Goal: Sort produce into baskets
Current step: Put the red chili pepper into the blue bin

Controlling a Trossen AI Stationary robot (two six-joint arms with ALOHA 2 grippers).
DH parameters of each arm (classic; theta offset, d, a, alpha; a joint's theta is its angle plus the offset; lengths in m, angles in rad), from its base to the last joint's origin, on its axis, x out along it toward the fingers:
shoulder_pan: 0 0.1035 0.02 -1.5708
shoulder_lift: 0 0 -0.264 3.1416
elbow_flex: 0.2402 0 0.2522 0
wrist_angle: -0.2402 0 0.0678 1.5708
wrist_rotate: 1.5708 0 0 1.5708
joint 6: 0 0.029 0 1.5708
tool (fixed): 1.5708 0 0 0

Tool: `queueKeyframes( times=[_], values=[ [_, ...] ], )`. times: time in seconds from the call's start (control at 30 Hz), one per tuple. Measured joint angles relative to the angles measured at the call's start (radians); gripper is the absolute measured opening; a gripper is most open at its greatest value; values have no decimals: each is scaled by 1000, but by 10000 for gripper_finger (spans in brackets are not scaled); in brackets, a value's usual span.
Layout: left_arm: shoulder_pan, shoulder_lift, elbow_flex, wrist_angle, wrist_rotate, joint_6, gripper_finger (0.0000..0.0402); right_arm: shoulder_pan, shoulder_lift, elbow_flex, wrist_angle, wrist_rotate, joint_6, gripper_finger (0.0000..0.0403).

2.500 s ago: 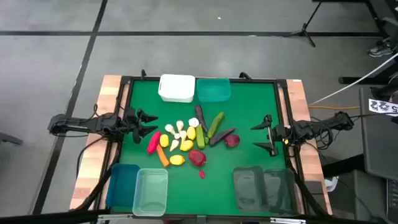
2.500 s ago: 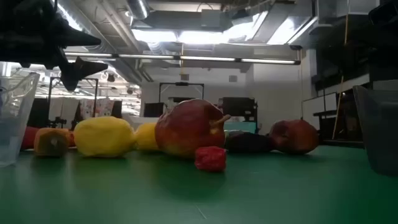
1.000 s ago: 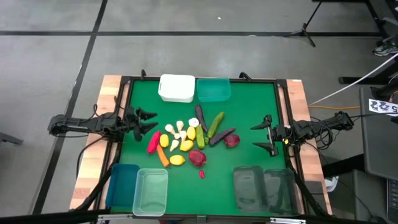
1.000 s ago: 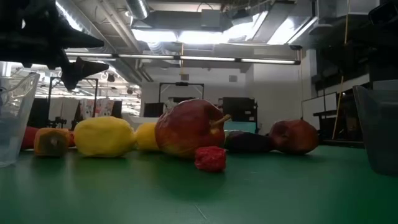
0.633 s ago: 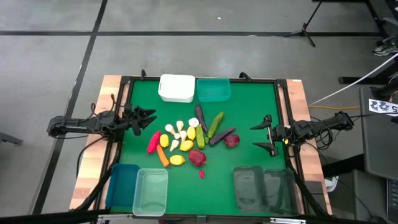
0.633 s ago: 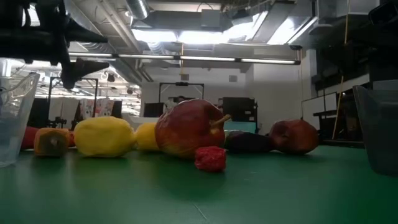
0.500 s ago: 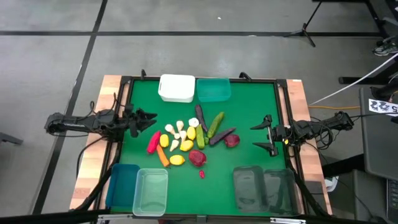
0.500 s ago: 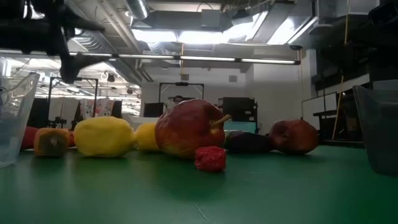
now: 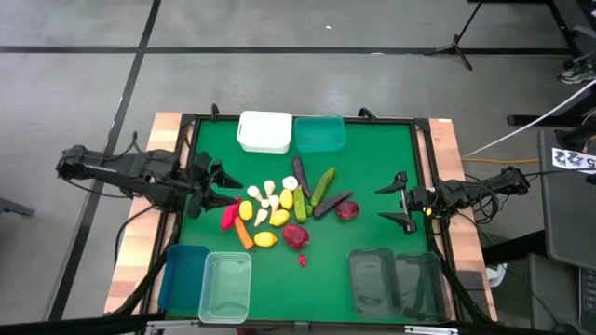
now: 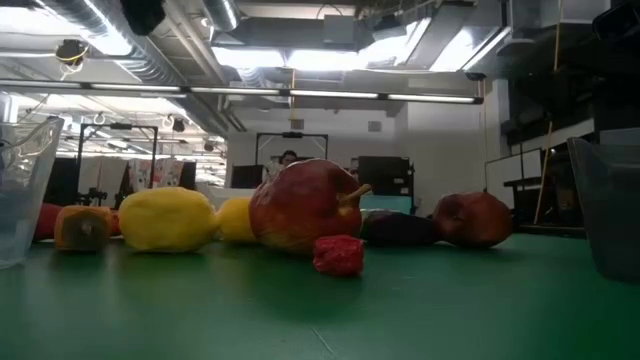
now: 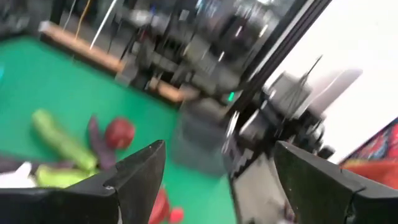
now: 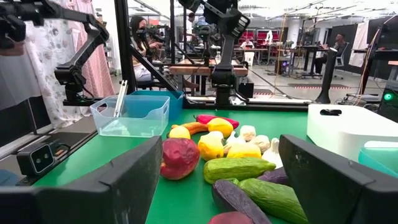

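The left end effector [image 9: 222, 184] reaches in from the table's left edge and is now over the green mat, just beside the red chilli [image 9: 228, 215] at the left end of the produce pile; approx. a half-second earlier it was held lower, and in the low view it has gone up out of frame. Its fingers [image 11: 140, 171] are seen apart, nothing between them. The right end effector [image 9: 399, 201] is unchanged at the right side of the table, fingers apart, empty, arm waiting. The produce has not been disturbed: lemons [image 9: 265, 239], garlic [image 9: 269, 193], carrot [image 9: 243, 233], cucumbers [image 9: 323, 185], eggplants [image 9: 300, 174] and apples [image 9: 295, 235] lie clustered at mat centre, w/ one small red piece [image 9: 302, 260] apart at the near side. All baskets appear empty: white [image 9: 264, 131] and teal [image 9: 320, 133] at the far edge, blue [image 9: 183, 275] and pale green [image 9: 226, 285] at near left, two dark ones [image 9: 395, 282] at near right. Judgement: sorting not yet begun; the left arm's move reads as an approach for the first pick, prob. the chilli or the lemon next to it. Items are packed touching, so neighbours may be nudged on descent.
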Motion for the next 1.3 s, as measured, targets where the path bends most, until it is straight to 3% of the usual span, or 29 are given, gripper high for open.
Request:
queueKeyframes(
  times=[0.33,0.47,0.6,0.67,0.93,1.17,1.3],
  values=[
    [-2,219,333,-740,-68,-168,296,0,0,0,47,19,29,321],
    [-1,348,358,-971,-172,-291,296,0,0,0,23,18,126,321],
    [3,489,344,-1113,-277,-525,296,0,0,0,24,28,162,321],
    [3,548,328,-1122,-283,-598,296,0,0,0,24,28,162,321],
    [-14,717,248,-956,-267,-575,296,0,0,0,24,29,164,321],
    [-20,731,128,-894,-224,-598,296,0,0,0,25,29,164,321],
    [-20,709,34,-745,-159,-603,296,0,0,0,25,29,164,321]
  ],
)
